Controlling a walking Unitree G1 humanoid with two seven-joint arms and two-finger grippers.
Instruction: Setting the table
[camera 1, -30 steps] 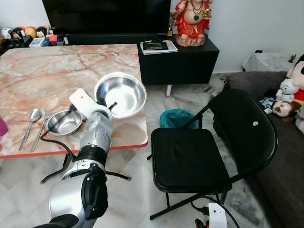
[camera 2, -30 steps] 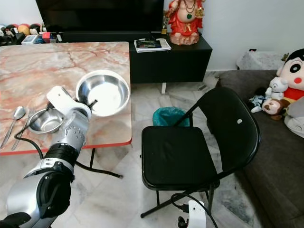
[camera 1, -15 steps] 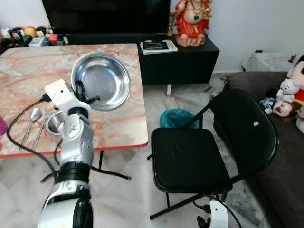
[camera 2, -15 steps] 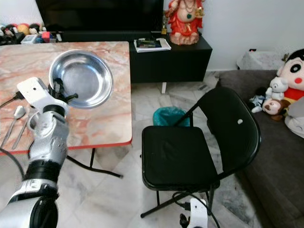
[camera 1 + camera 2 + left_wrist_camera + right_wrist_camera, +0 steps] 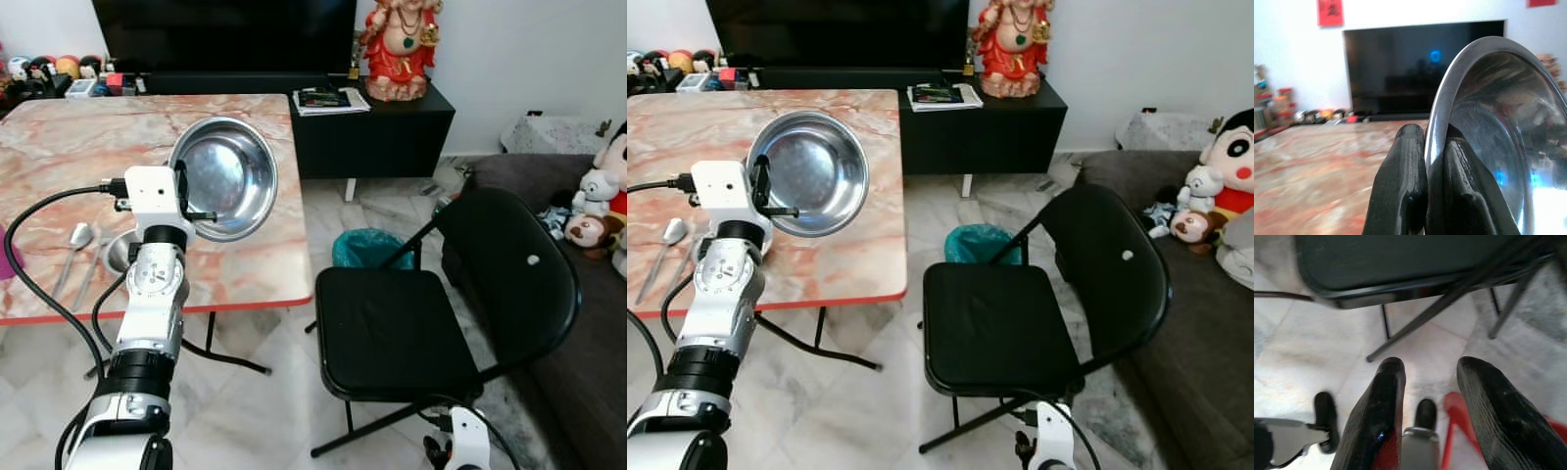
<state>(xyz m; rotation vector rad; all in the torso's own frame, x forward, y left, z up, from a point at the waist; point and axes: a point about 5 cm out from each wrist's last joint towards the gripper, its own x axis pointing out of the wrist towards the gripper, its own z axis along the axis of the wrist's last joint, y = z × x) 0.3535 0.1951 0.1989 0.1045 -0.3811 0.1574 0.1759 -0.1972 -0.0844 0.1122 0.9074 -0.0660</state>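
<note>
Left tool [image 5: 1425, 186] pinches the rim of the big bowl [image 5: 227, 176], one black finger [image 5: 1400, 191] outside the rim and the other inside. It holds the bowl raised off the counter [image 5: 59, 147] and tipped on edge, with the hollow facing the camera and the chair side. From the head, the bowl sits at about 10 o'clock, above the counter's near right corner. Below and at 9 o'clock of the wrist, a small bowl [image 5: 120, 253] rests on the counter, partly hidden by the arm. Just beyond it at 9 o'clock lie a spoon [image 5: 72, 247] and a fork [image 5: 90, 274], side by side.

Right tool [image 5: 1425, 421] hangs well above the floor with its fingers spread apart and nothing between them, on the near side of the chair [image 5: 411, 323]. That black folding chair stands at 3 o'clock of the counter, its seat facing the counter. A teal bin [image 5: 364, 247] sits on the floor between the counter and the chair, at 12 o'clock of the seat. A black cabinet [image 5: 392, 127] with a red figurine [image 5: 396, 44] on top stands against the far wall. Soft toys [image 5: 593, 196] lie on the sofa at the far right.
</note>
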